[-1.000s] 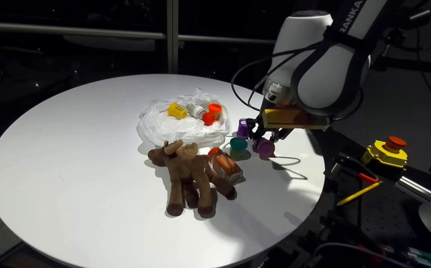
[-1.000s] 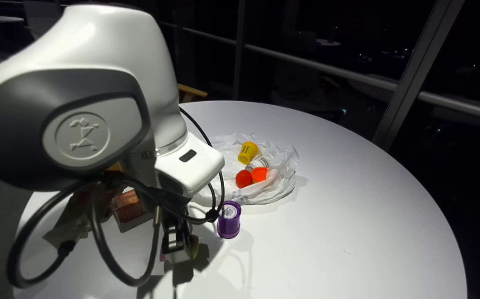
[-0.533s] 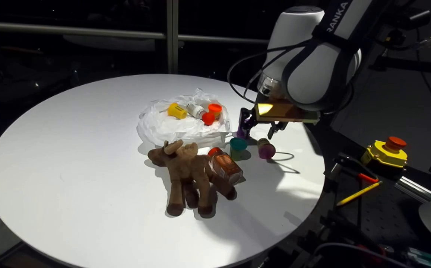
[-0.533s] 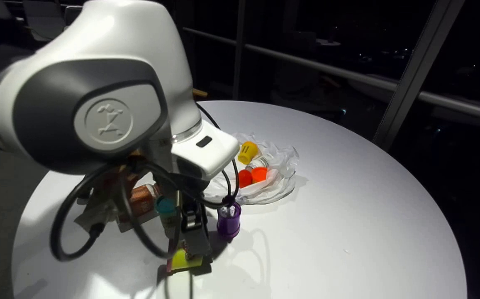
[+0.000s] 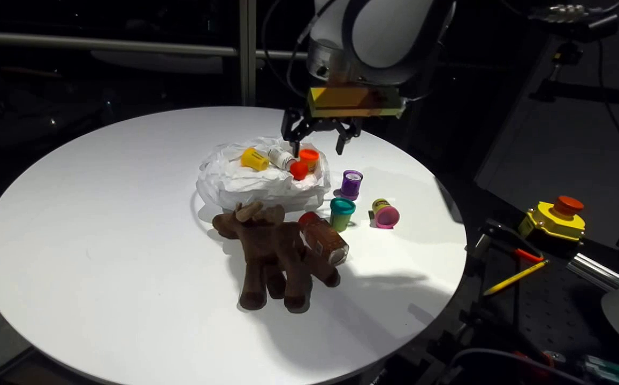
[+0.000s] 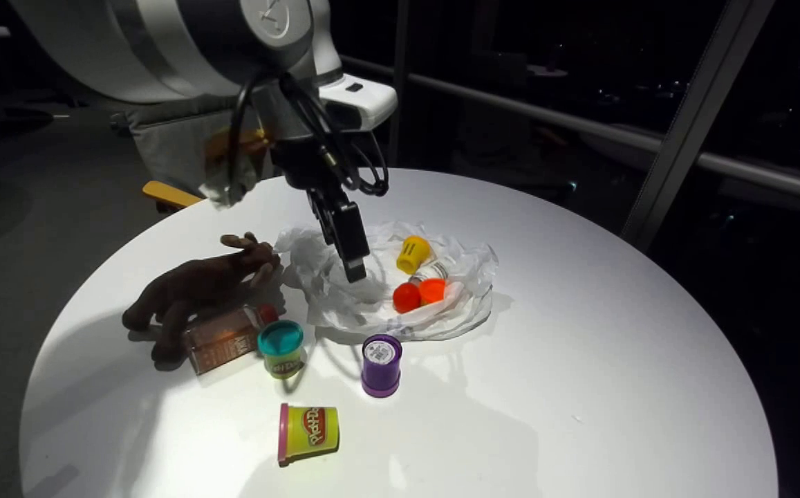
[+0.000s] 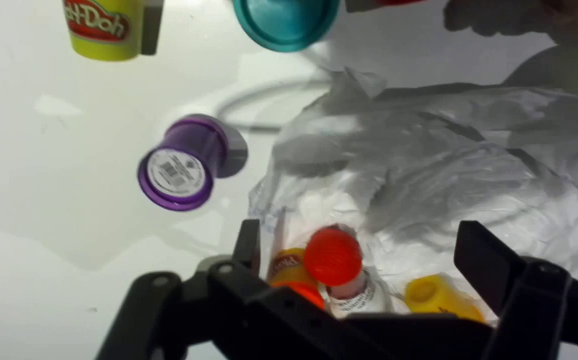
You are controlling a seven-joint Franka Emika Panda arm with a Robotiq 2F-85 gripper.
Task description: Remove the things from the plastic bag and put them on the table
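Observation:
The white plastic bag point(image 5: 223, 184) lies spread on the table. In it rest a yellow cup point(image 6: 413, 254), a white bottle point(image 5: 281, 158) with a round red cap point(image 7: 332, 256), and an orange-lidded tub point(image 5: 309, 156). My gripper point(image 5: 318, 152) hangs above the bag, its fingers wide apart and holding nothing. In the wrist view the capped bottle and the cup show below, between the fingers; the orange-lidded tub is partly covered by one finger. Outside the bag stand a purple tub point(image 6: 381, 366) and a teal-lidded tub point(image 6: 281, 346); a pink-lidded tub point(image 6: 313, 429) lies on its side.
A brown plush moose point(image 5: 266, 240) and a brown bottle point(image 6: 227, 339) with a red cap sit beside the bag on the round white table point(image 5: 100, 240). Off the table's edge are a yellow-and-red stop button point(image 5: 555, 219) and a yellow pencil point(image 5: 516, 277).
My gripper has opened and let go of the pink-lidded tub, which stays lying on the table. It has then risen and moved across to above the bag.

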